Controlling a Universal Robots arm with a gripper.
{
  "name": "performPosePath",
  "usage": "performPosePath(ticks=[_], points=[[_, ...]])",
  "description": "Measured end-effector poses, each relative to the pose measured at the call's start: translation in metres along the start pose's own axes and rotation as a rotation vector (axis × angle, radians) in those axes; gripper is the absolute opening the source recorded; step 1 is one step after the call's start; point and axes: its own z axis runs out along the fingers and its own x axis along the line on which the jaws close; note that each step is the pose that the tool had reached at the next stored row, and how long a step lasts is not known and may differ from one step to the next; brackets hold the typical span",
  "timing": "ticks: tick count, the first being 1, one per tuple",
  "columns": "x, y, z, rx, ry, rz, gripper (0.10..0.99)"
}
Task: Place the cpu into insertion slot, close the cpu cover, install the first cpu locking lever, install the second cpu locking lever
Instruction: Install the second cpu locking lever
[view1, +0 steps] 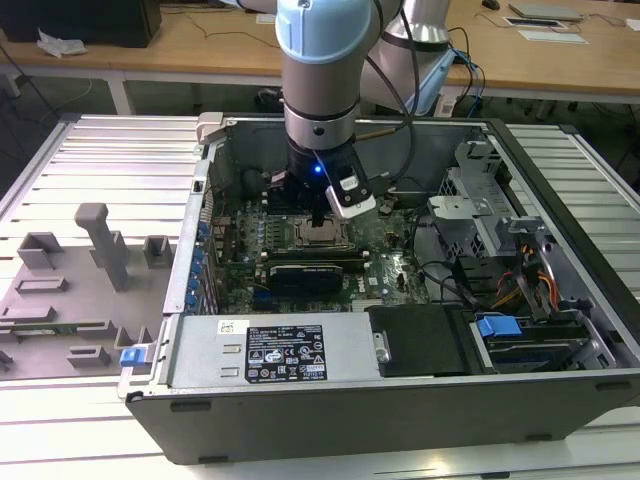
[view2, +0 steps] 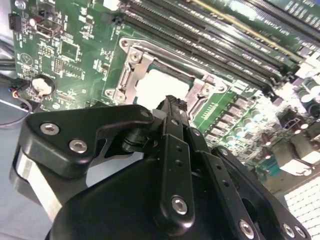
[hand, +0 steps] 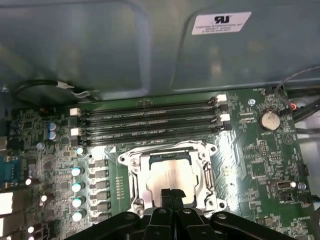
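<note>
The cpu (hand: 169, 174) shows its pale metal top lying flat in the insertion slot (hand: 125, 156) on the green board. The cpu cover (hand: 142, 175) lies down around it as a metal frame, with the chip showing through its window. My gripper (hand: 171, 193) hangs just above the near edge of the chip, its two black fingers pressed together with nothing between them. In the second wrist view the gripper (view2: 172, 106) stands over the edge of the cover (view2: 134, 67) and the cpu (view2: 152, 86). In the exterior view the gripper (view1: 318, 216) sits over the socket (view1: 322, 236) inside the open computer case.
Long black memory slots (hand: 150, 120) run beside the socket, and a coin battery (hand: 270, 120) sits on the board. The case walls (view1: 300, 420), power supply (view1: 290, 350), drive cage (view1: 480, 205) and cables (view1: 450, 275) surround the board. A grey fixture tray (view1: 70, 290) lies at the exterior view's left.
</note>
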Motion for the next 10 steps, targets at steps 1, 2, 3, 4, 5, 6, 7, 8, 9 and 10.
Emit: performPosePath(ticks=[1,2,3,4,5,6,7,8,9,10], points=[[-0.0007,0.0026,0.0006,0.003,-0.0004,0.000,0.106],[-0.0007,0.0032,0.0007,0.004,-0.0004,0.000,0.106],[-0.0007,0.0037,0.0006,0.005,-0.0005,0.000,0.106],[-0.0008,0.0040,-0.0006,0.006,-0.0005,-0.001,0.106],[-0.0009,0.0042,-0.0014,0.005,-0.0006,-0.001,0.106],[-0.0008,0.0044,-0.0025,0.005,-0.0006,0.000,0.106],[-0.0009,0.0045,-0.0027,0.005,-0.0007,0.000,0.106],[-0.0009,0.0045,-0.0028,0.005,-0.0007,-0.001,0.106],[-0.0009,0.0046,-0.0031,0.005,-0.0006,0.000,0.106],[-0.0009,0.0046,-0.0034,0.006,-0.0005,0.000,0.106]])
